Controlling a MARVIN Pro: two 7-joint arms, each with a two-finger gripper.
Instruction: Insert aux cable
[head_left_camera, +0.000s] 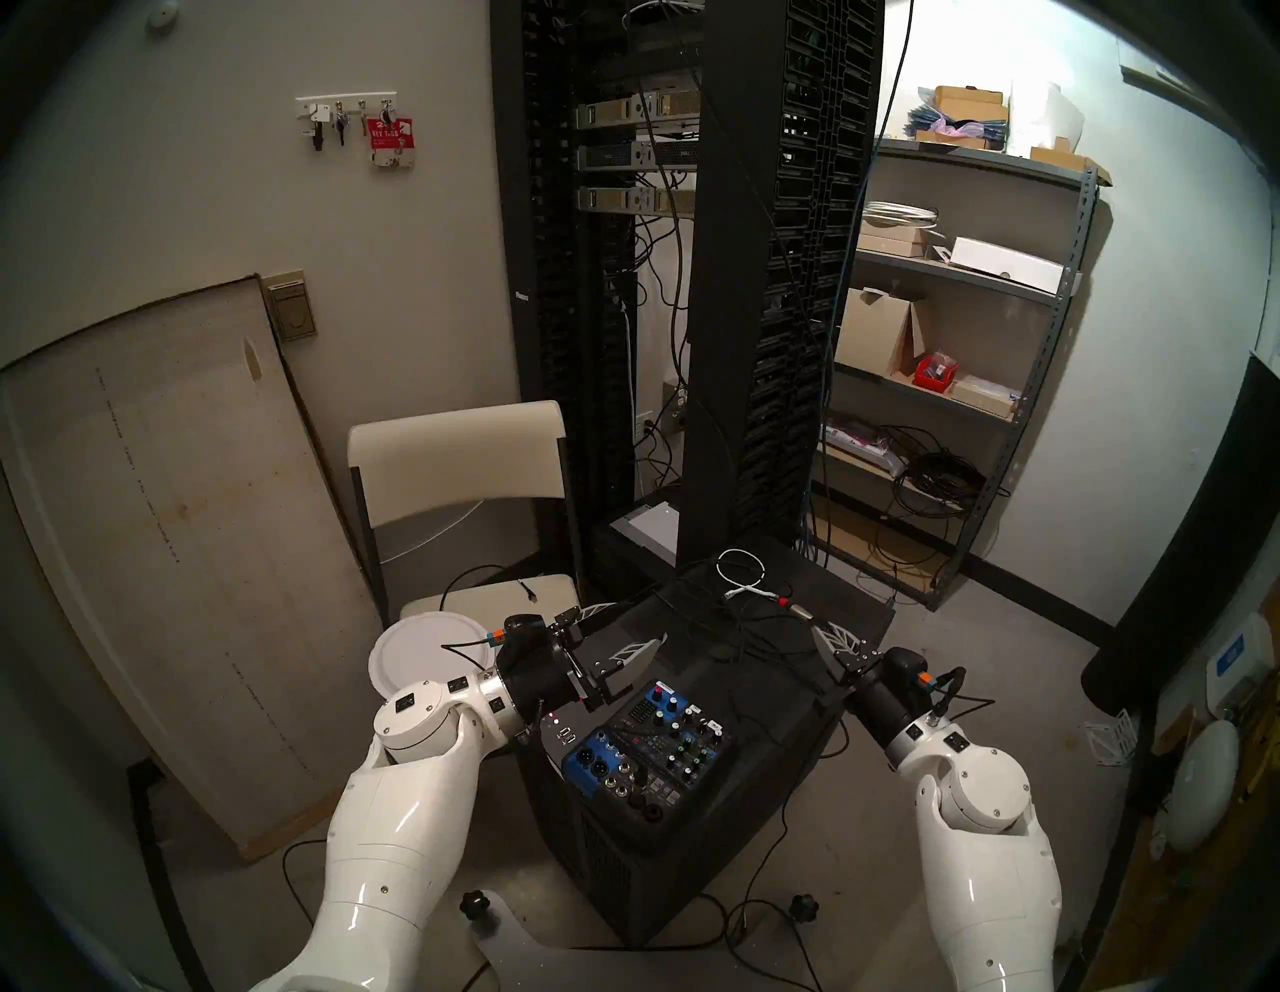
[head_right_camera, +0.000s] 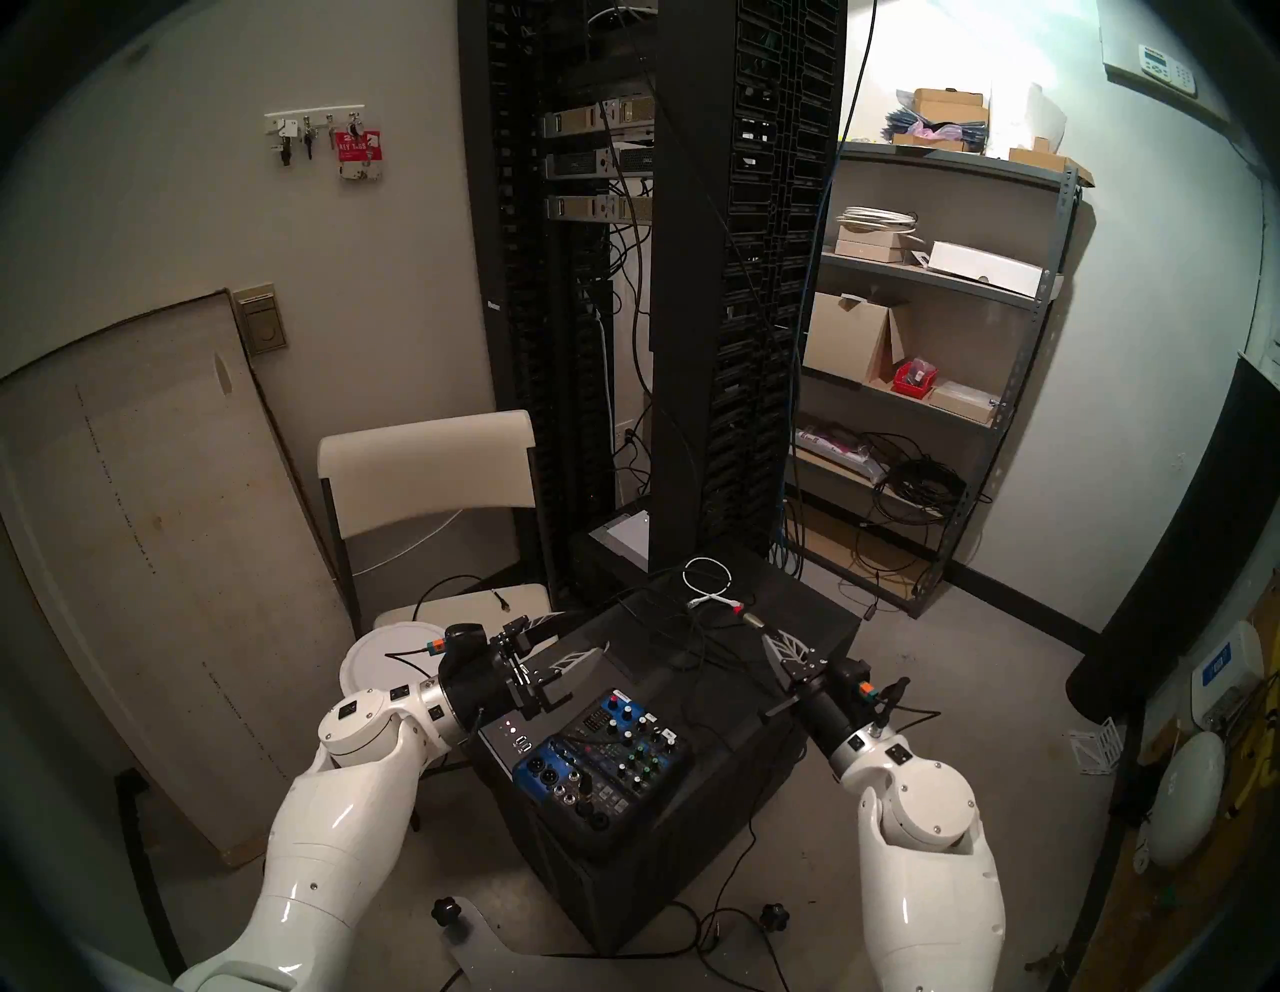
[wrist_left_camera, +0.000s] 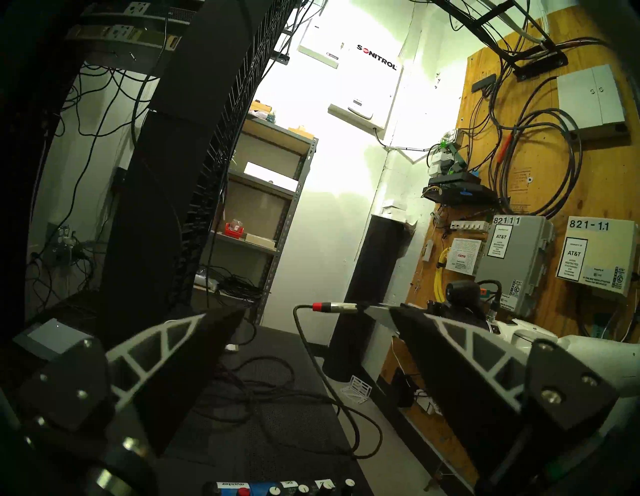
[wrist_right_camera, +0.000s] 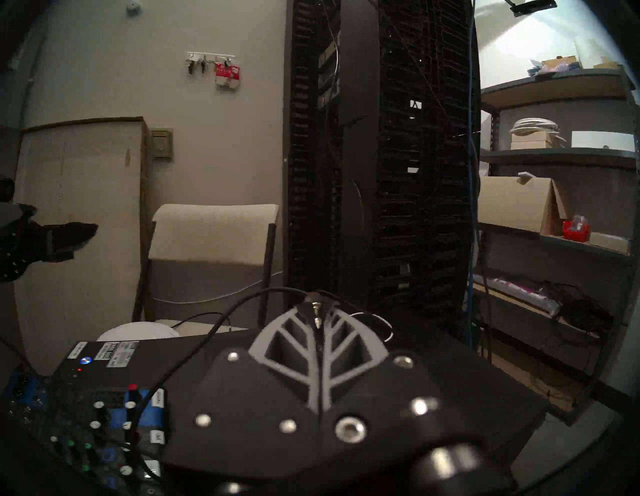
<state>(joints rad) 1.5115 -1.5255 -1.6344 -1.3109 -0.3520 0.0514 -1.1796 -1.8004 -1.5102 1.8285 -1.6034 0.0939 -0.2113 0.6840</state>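
aux cable (wrist_left_camera: 335, 307) plug of shiny metal, arm shells (head_left_camera: 388, 824) glossy white plastic, wall board (wrist_left_camera: 540, 145) rough wood.

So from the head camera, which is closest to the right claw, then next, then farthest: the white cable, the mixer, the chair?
From the right claw:
1. White cable, just past its tip on the black box.
2. Mixer, nearer the robot, toward the left.
3. Chair, far off to the left.

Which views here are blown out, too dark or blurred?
Left wrist: the white wall glares, while the server rack sits in deep shadow. Right wrist: dim, its fingers soft with blur. Both head views: evenly lit, with a dark fisheye rim.
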